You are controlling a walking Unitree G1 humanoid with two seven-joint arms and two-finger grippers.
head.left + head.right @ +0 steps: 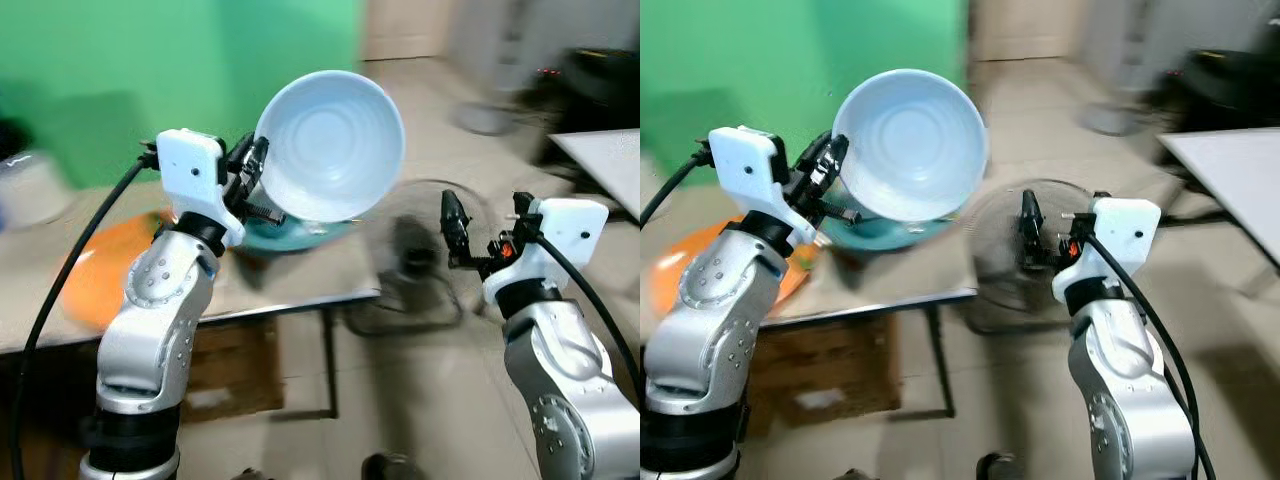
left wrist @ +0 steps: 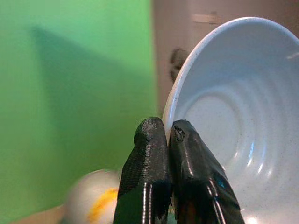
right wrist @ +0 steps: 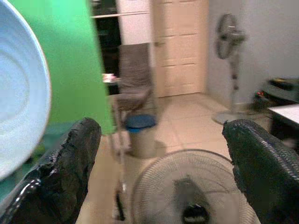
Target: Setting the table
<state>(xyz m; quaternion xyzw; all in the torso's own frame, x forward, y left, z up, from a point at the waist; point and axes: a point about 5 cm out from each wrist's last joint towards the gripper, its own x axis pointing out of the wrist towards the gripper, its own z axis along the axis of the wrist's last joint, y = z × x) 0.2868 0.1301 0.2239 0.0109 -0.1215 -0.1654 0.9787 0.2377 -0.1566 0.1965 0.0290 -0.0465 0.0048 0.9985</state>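
Left gripper [image 1: 256, 170] is raised above the table [image 1: 300, 285], its fingers [image 2: 152, 177] pinched together on the rim of a pale blue bowl [image 1: 330, 145]. The bowl is off the table and tipped on edge, its inside facing the camera. Under it, on the far part of the table, sits a teal dish [image 1: 290, 235], partly hidden. An orange plate [image 1: 100, 270] lies on the table's left side, blurred. Right gripper [image 1: 480, 225] hangs in the air to the right of the table, empty, fingers [image 3: 70, 172] spread wide apart. A floor fan [image 3: 196, 186] stands on the tile floor beyond it, just right of the table edge. Green wall [image 1: 150, 70] is behind the table.
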